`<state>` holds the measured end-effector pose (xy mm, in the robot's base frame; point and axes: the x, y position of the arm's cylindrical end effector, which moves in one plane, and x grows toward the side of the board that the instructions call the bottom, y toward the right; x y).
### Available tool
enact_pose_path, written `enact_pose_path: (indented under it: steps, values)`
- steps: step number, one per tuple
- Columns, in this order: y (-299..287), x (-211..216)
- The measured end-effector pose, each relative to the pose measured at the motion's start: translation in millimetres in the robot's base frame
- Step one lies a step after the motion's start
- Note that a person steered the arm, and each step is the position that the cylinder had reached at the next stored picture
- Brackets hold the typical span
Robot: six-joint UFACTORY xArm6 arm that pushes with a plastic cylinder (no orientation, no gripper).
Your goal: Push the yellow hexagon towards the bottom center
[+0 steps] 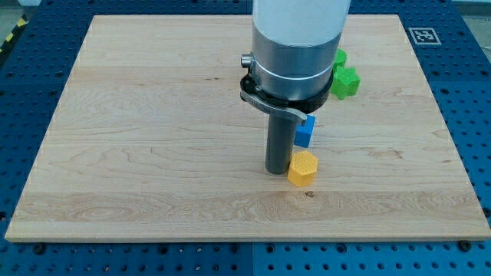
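The yellow hexagon [302, 169] lies on the wooden board [153, 138], right of centre and in the lower half. My tip [278, 171] stands on the board touching the hexagon's left side. A blue block [305, 132] sits just above the hexagon, partly hidden behind the rod. Two green blocks lie further up at the view's right: one [346, 81] beside the arm's body and one [341, 58] partly hidden behind it.
The arm's wide grey and white body [295, 46] covers the board's top centre. A black-and-white marker tag [423, 35] sits at the board's top right corner. Blue perforated table [476, 115] surrounds the board.
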<state>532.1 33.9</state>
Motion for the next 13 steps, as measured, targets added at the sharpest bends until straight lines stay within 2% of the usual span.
enact_pose_path:
  steps: [2,3,4,6,7,9,11,13]
  values:
    - [7,-43]
    - [52,-35]
    - [67,-8]
    - [3,18]
    - [-8,43]
    - [-18,57]
    - [-69,69]
    - [-71,86]
